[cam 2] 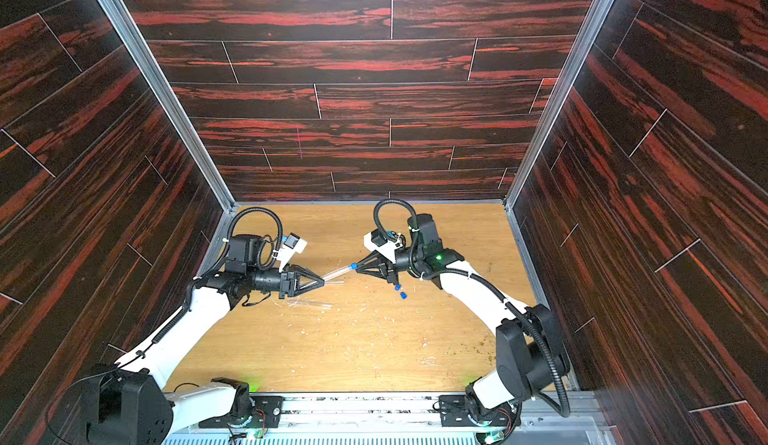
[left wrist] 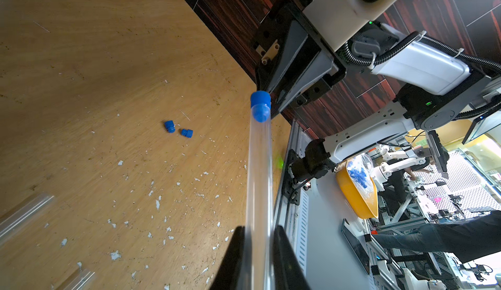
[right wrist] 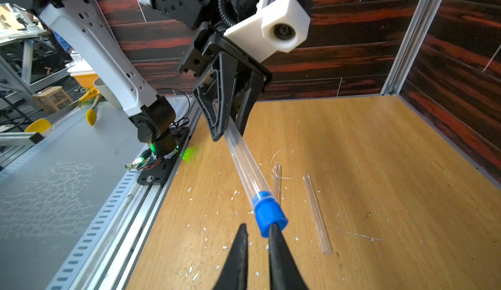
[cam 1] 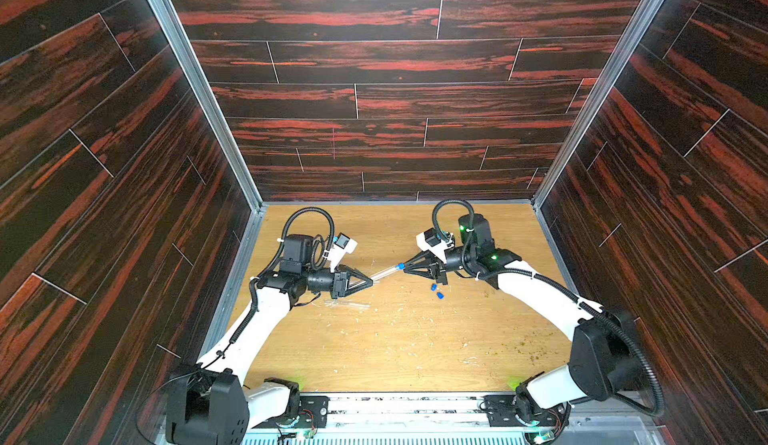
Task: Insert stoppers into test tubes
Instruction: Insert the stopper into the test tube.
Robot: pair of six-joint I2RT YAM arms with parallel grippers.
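Though nowhere near done with all three, seems deep in the first pairing. Nearest the arm bases, flat on the wooden table [cam 1: 395, 351]: two spare test tubes [right wrist: 317, 212], no stopper on either, just beside the left gripper [cam 1: 371, 283]. A little farther back, two loose stoppers [left wrist: 170, 126], close together, just on the near side of the right gripper [right wrist: 259, 229] and touching nothing. Beyond those, apparently raised off the table, the held test tube [cam 1: 384, 274]: clamped tight at one end by the left gripper, long axis running straight from that claw to the right one, mouth toward the right. On that mouth, a blue stopper [right wrist: 267, 212], meeting the right fingertips head-on. Right jaws narrow, slim gap showing; pinching the stopper or merely pressing it, cannot tell. Calls, probably, for a push along the tube's axis, with the left holding firm.
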